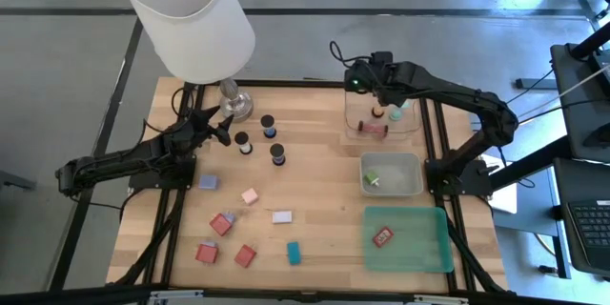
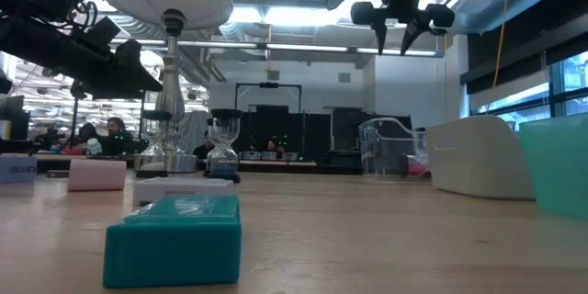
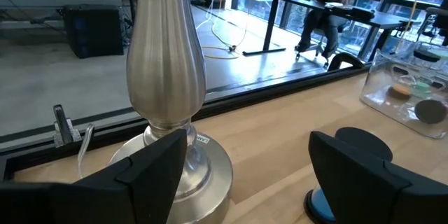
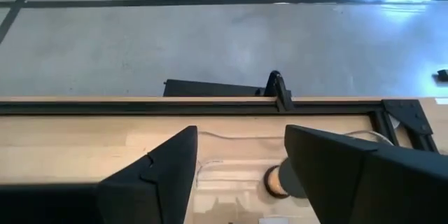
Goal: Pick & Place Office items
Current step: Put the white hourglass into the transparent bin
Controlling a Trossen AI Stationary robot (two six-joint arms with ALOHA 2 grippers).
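The right gripper [image 1: 374, 92] hangs empty above the clear tray [image 1: 408, 126], jaws half apart, while the left gripper [image 1: 217, 126], jaws wide and empty, waits near the lamp base [image 1: 235, 105]. To do well, the left should approach the black cylinders [image 1: 245, 143] slowly — the lamp stands just beside. Only the high view shows all the blocks [image 1: 221, 224] scattered over the surface [image 1: 315, 176]; the low view shows how high the right gripper is.

One camera looks straight down on the whole desk [image 1: 315, 181], another sits at desk-top height facing the room, and both wrist cameras look closely past their fingers; overhead and left-wrist views share the lamp [image 1: 195, 19].
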